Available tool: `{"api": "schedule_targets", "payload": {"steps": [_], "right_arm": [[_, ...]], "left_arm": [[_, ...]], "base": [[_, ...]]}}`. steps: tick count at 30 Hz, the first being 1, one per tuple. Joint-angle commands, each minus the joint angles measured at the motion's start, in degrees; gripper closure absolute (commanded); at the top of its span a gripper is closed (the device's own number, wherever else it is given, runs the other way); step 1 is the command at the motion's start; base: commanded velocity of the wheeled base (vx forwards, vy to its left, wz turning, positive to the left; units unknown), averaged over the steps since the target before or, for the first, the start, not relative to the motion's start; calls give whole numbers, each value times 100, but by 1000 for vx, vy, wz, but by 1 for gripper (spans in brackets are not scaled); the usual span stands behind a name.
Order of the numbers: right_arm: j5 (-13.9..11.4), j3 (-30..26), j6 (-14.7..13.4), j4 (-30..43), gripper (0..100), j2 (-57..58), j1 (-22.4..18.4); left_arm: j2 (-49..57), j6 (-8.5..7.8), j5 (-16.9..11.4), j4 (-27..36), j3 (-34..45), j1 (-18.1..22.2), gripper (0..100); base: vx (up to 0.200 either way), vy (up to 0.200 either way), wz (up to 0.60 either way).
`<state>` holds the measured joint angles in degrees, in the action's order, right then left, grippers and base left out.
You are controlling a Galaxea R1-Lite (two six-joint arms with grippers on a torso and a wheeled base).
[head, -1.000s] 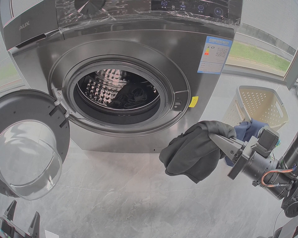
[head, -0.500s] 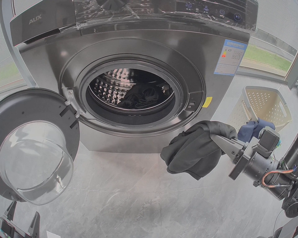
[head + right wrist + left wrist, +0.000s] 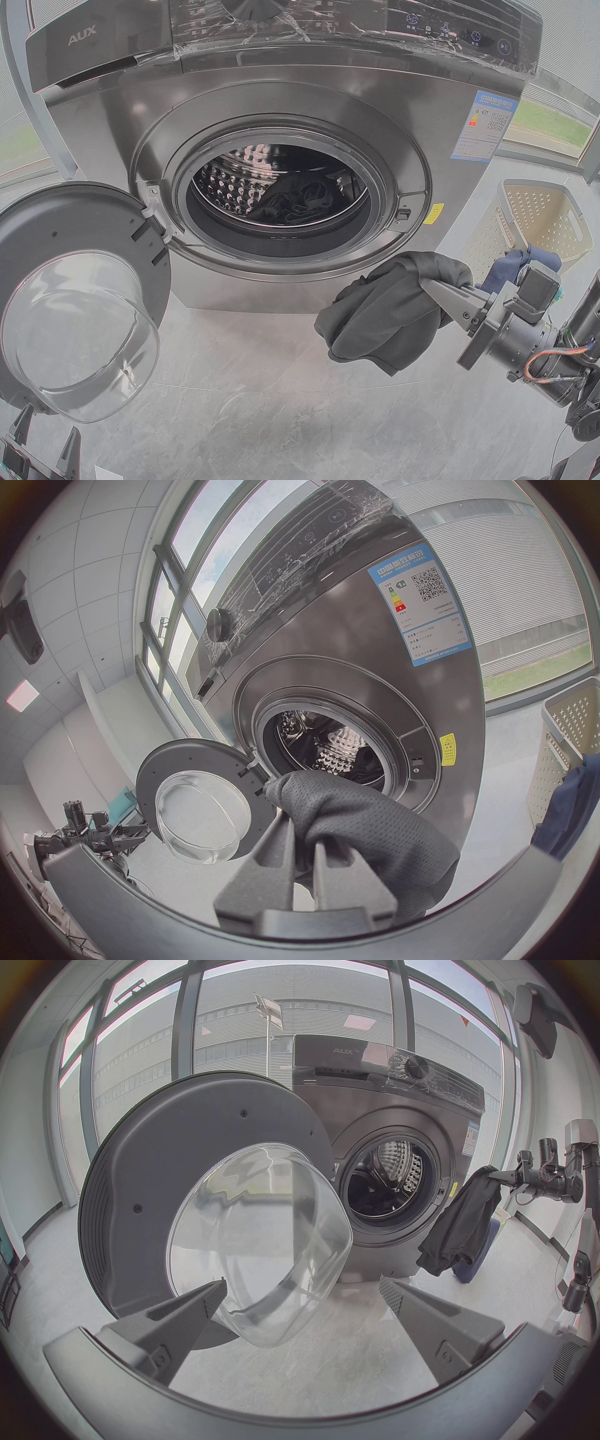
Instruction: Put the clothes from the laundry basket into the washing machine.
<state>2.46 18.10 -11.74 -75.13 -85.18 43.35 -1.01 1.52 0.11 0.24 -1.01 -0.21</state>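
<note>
My right gripper (image 3: 431, 282) is shut on a dark grey garment (image 3: 384, 309) that hangs above the floor, in front of the washing machine (image 3: 281, 100) and to the right of its round opening (image 3: 281, 194). The same garment (image 3: 369, 830) drapes over the closed fingers (image 3: 281, 855) in the right wrist view. Dark clothes (image 3: 297, 197) lie inside the drum. The beige laundry basket (image 3: 544, 219) stands to the machine's right with a blue garment (image 3: 519, 262) hanging over its rim. My left gripper (image 3: 300, 1307) is open and holds nothing, low on the left, near the open door (image 3: 206, 1197).
The washer door (image 3: 81, 294) stands swung wide open to the left, its clear bowl facing out. Grey tiled floor (image 3: 262, 400) stretches in front of the machine. Windows run behind and to the right of the washer.
The camera has come closer to the machine, so the whole scene has shifted right and down. The right gripper still holds the grey garment, now slightly nearer the drum opening.
</note>
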Motion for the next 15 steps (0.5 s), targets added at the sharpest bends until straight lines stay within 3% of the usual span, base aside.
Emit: {"api": "schedule_targets", "payload": {"steps": [1,11,15], "right_arm": [[0,44,14,7,100,-34,24],[79,501,31,-10,100,-403,253],[220,747,14,-19,100,-658,279]], "left_arm": [[75,-29,7,2,75,3,0],[84,-135,15,-24,101,21,0],[84,-161,7,-24,101,12,0]], "base": [[0,0,0],[0,0,0],[0,0,0]]}}
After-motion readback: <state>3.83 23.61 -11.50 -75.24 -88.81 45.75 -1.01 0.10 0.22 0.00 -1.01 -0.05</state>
